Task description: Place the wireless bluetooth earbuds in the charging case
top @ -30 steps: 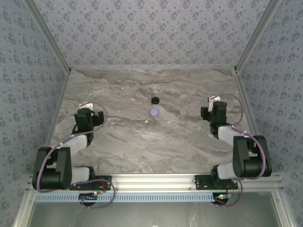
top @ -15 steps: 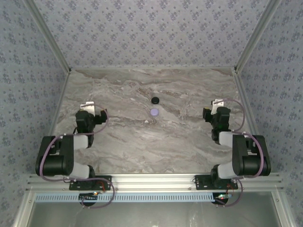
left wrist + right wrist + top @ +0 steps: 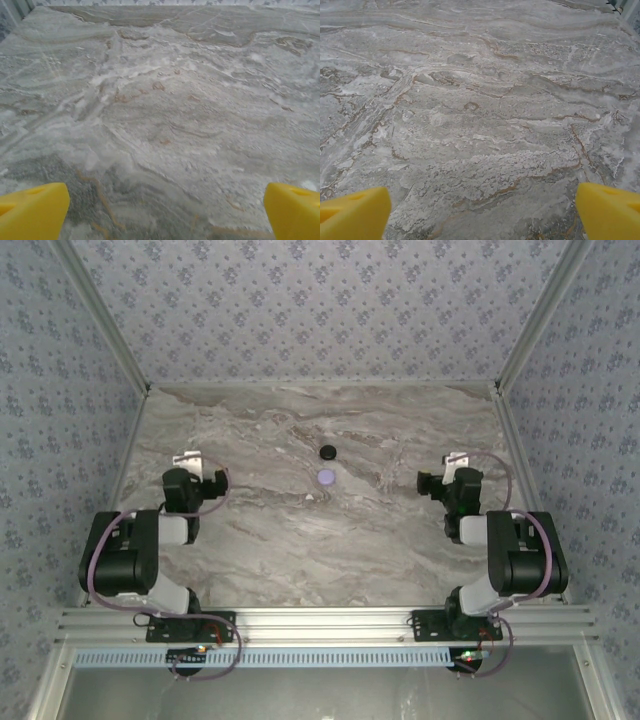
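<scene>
Top external: seeing the charging case (image 3: pixel 326 477) mid-table, a small round lavender puck flat on the grey marble table (image 3: pixel 290 550). Just behind it, toward the far wall, a black round disc (image 3: pixel 327 452) of similar size, close to the case but not touching. Near-left of the case, a tiny speck (image 3: pixel 311 497) on the marble; too small to tell what it is, so can't confirm the earbuds from this.

Left pincer (image 3: pixel 203 472) parked at the left side of the table, well apart from the case, arm folded back over its base. Right pincer (image 3: pixel 436 478) mirrored at the right side, also well apart from the case. Case roughly between the two, slightly farther back.

Left wrist: yellow fingertips (image 3: pixel 32 212) at the two bottom corners, so left pincer (image 3: pixel 165 205) spread wide, nothing between the jaws but bare marble.

Right wrist: same story. Yellow fingertips (image 3: pixel 352 212) far apart at the bottom corners, right pincer (image 3: pixel 482 205) wide, holding nothing, veined marble under it.

Blue patterned wallpaper (image 3: pixel 320 310) on three sides, aluminium rail (image 3: pixel 330 620) along the near edge under both arm bases.
</scene>
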You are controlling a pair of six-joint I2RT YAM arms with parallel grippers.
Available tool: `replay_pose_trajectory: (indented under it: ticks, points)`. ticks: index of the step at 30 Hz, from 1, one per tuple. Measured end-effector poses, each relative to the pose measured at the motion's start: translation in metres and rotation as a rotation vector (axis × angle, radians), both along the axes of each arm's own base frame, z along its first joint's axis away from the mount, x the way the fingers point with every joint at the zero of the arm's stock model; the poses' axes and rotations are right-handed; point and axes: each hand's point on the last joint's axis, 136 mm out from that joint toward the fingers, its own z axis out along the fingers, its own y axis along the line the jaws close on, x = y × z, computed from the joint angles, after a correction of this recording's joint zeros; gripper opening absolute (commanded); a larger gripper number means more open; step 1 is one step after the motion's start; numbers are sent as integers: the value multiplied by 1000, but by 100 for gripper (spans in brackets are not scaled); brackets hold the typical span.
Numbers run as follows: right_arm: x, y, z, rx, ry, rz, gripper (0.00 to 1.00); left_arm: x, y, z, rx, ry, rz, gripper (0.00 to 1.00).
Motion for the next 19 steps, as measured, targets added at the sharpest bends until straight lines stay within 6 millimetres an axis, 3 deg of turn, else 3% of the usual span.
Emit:
replay_pose_trajectory:
  ticks: [19]
  points:
    - [0,1,1,4,-2,7,100,0,5,-2,4,16,28,99]
